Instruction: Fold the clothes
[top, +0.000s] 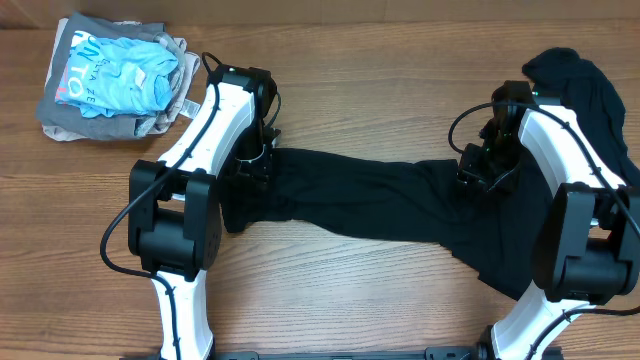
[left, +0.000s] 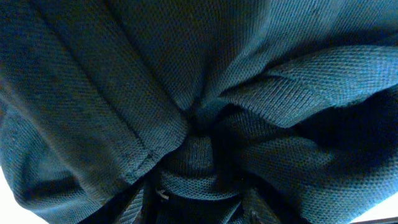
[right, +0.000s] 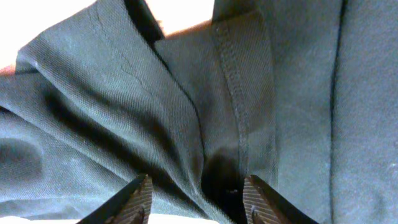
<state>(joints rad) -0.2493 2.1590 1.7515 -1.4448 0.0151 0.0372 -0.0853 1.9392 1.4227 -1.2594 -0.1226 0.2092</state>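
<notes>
Overhead view is bright and sharp, with soft shadows on the brown wooden worktop (top: 380, 90). Left wrist view is dim and blue-tinted; right wrist background overexposes white.

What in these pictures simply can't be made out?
Left tool: overhead, its arm covers the fingers; left wrist view, black garment fills the frame.
Second black garment: overhead, partly under the right arm.
Folded pile: overhead, print too small to read.

Bunched limp black fabric garment (left: 199, 93) fills the left wrist view and buries the left claw (top: 258, 165), so how its jaws stand cannot be told. The bottom edge cuts off the right claw (right: 199, 200) fingers (right: 138, 198). Overhead, the white-and-black right arm (top: 580, 230) hides the garment's corner.
</notes>
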